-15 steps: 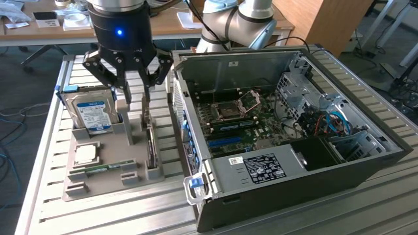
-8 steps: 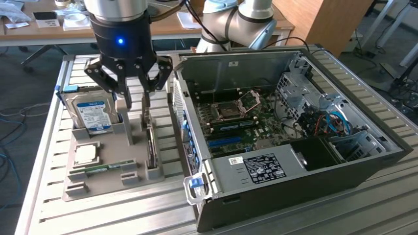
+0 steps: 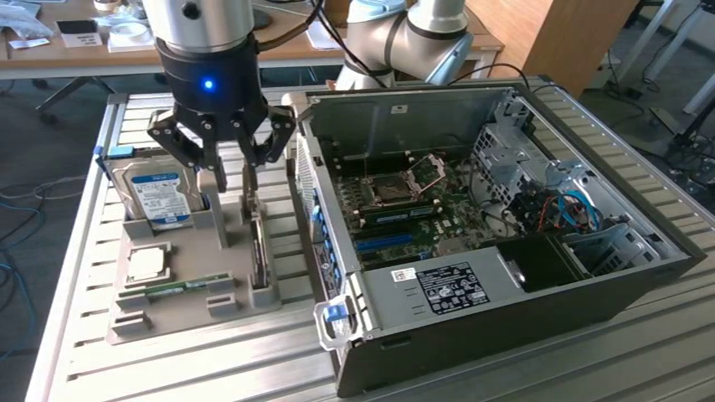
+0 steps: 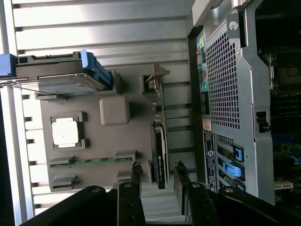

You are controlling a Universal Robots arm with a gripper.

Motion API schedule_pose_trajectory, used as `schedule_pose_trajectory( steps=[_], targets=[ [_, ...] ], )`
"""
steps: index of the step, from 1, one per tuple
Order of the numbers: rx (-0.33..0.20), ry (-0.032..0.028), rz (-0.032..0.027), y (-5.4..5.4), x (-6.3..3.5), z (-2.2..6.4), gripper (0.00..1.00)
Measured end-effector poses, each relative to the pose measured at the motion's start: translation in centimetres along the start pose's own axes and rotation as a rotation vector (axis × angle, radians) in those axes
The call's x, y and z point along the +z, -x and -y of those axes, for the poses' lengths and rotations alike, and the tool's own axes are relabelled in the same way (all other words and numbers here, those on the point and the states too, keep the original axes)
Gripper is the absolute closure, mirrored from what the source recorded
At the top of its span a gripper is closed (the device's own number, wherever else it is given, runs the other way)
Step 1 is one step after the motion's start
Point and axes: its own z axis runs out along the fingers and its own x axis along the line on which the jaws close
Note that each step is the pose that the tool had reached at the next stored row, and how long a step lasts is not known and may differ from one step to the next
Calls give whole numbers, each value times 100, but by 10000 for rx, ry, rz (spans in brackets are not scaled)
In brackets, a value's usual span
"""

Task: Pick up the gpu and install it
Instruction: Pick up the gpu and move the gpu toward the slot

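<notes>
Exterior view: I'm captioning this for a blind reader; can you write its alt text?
An open gripper hangs over a grey parts tray, close above the gpu standing on edge in it. A hard drive stands in the tray too, and an open computer case lies at the exterior view's right.

**Surrounding hardware on the slatted aluminium table (image 3: 201, 360)**
A grey moulded parts fixture (image 3: 184, 247) lay just beside an open black-and-grey computer tower case (image 3: 525, 322). The case rested on its side at the exterior view's right, with its green motherboard (image 3: 419, 209) exposed. In the fixture, a silver hard drive with a blue label (image 3: 156, 194) stood upright in a slot. A square silver processor chip (image 3: 147, 263) lay flat in a recess, and a narrow green memory stick (image 3: 179, 288) sat in its holders.
</notes>
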Motion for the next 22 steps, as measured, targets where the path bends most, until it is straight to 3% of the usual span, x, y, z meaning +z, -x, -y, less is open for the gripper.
schedule_pose_trajectory(
  steps=[9, 22],
  targets=[
    [1, 1, 1, -2, 129, 6, 58],
    [-1, 2, 2, 31, 191, 6, 58]
  ],
)
